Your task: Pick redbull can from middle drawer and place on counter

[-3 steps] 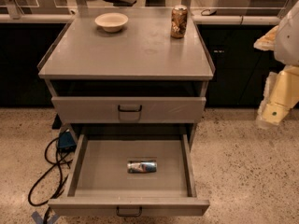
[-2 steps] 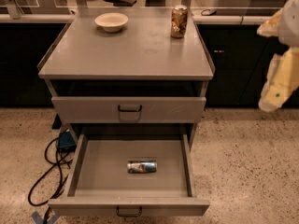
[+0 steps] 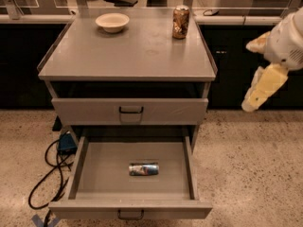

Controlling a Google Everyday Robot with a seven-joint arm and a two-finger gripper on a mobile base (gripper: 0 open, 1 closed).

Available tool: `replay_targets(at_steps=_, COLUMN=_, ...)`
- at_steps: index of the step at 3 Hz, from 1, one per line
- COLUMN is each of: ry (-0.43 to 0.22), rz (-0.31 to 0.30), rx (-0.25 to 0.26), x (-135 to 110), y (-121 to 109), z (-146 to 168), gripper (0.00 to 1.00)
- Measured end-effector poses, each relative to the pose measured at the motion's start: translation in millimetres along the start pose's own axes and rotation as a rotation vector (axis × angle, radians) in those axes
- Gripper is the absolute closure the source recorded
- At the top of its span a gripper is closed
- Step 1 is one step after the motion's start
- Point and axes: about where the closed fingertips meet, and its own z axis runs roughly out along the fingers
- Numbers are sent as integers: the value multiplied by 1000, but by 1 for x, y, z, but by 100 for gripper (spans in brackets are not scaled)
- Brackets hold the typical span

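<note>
- Grey drawer [image 3: 94, 174] stands pulled fully out nearest you, so its floor is open from above and nothing blocks a downward reach.
- Your can [image 3: 143, 169] lies on its side near the middle of that floor, long axis left to right, apart from every wall. Lying flat it may roll, so I judge a grip across its narrow body suits it best.
- Above it, the closed drawer [image 3: 94, 111] sits flush, so it does not overhang your path.
- Your gripper [image 3: 260, 91] hangs to the right of the cabinet, higher than the closed drawer, well apart from the can. It is open.
- The counter [image 3: 128, 51] has broad bare space at front and centre, which is the likely place to set the can down.
- A bowl [image 3: 112, 21] and a gold can [image 3: 180, 21] stand near the back edge, so keep away from them.
</note>
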Motion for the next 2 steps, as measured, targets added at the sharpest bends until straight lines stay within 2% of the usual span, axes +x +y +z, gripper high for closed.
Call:
replay_targets(at_steps=1, ry=-70, rz=63, rx=-29, x=17, y=27, z=68, gripper=0)
replay_targets(at_steps=2, ry=-38, rz=86, rx=-116, x=33, y=70, z=148, gripper=0)
